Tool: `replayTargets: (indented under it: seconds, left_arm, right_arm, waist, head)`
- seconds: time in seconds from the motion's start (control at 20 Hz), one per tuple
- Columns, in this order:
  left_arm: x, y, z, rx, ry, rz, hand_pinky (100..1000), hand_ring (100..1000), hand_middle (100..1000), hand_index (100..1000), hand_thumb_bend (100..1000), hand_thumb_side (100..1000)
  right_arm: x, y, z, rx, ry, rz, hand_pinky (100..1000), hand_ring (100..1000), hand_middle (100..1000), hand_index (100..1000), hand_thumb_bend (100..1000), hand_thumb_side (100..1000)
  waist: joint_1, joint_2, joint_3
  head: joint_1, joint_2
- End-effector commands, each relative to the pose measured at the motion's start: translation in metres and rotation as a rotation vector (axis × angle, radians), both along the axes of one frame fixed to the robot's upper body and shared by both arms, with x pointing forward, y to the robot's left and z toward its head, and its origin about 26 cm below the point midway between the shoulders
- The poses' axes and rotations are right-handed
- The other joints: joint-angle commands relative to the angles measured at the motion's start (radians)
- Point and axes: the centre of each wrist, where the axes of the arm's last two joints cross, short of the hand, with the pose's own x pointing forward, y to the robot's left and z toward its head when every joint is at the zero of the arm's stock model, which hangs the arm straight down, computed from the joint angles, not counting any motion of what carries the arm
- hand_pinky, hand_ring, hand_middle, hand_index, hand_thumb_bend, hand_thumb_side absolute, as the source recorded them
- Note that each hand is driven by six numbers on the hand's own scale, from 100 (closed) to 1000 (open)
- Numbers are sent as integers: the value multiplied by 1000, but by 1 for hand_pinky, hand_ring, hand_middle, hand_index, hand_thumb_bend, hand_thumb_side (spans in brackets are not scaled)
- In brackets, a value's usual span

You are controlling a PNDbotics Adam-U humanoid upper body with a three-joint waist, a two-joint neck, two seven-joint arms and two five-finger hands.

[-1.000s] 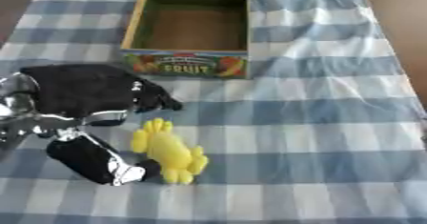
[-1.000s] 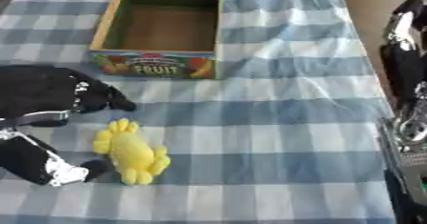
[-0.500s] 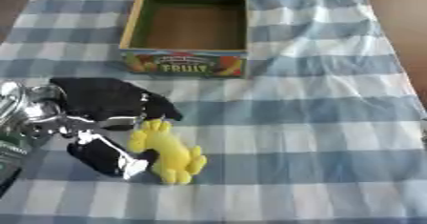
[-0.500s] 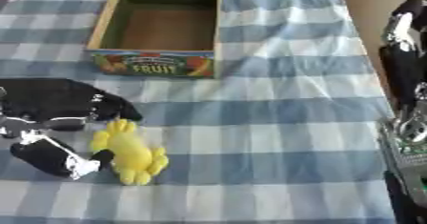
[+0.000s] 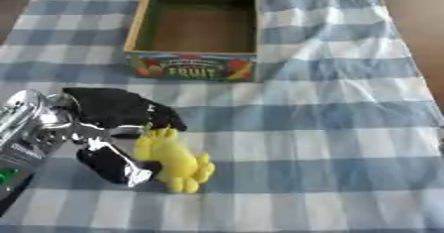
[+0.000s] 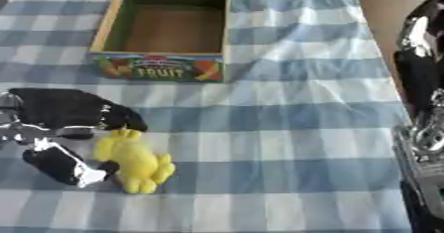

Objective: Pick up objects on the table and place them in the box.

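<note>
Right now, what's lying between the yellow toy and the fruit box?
Only checked cloth and a black fingertip of the left hand, seen in the left eye view: nothing else sits between the yellow toy and the fruit box.

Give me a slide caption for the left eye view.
Left hand open at the yellow toy, the fruit box beyond.

Right hand [image 6: 422, 73] cut off at edge (fingers unreadable).
</note>
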Motion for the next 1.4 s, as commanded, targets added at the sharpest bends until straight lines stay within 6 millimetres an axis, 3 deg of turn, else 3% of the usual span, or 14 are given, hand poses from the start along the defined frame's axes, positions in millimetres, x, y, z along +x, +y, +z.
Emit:
replayTargets:
  seconds: [0.05, 0.45, 0.8, 1.1, 1.4]
  left_arm:
    - [4, 1, 3, 42, -41, -7, 851, 895, 924, 1000, 464, 677]
    - [11, -1, -11, 93, -11, -67, 841, 886, 922, 1000, 425, 636]
    - [5, -4, -3, 55, -12, -118, 806, 852, 862, 1000, 358, 587]
    - [4, -5, -5, 38, 10, -125, 752, 814, 769, 967, 267, 568]
    - [3, -5, -6, 24, 13, -135, 702, 779, 692, 879, 135, 465]
  right_arm:
    - [-2, 2, 8, -14, -23, 16, 707, 539, 447, 718, 100, 423]
    - [-1, 3, 7, -12, -13, 19, 708, 539, 446, 718, 100, 422]
    - [-1, 4, 6, -9, -2, 20, 710, 539, 445, 719, 100, 422]
    - [-1, 4, 6, -9, 4, 19, 710, 539, 445, 720, 100, 424]
    - [-1, 4, 6, -9, 5, 19, 711, 540, 445, 720, 100, 423]
  waist:
    - [-1, -16, -2]
    - [-1, -13, -5]
    - [-2, -11, -5]
    - [-1, -8, -6]
    - [-2, -8, -6]
  head:
    - [5, -12]
    - [8, -13]
    - [7, -13]
    - [7, -13]
    - [8, -12]
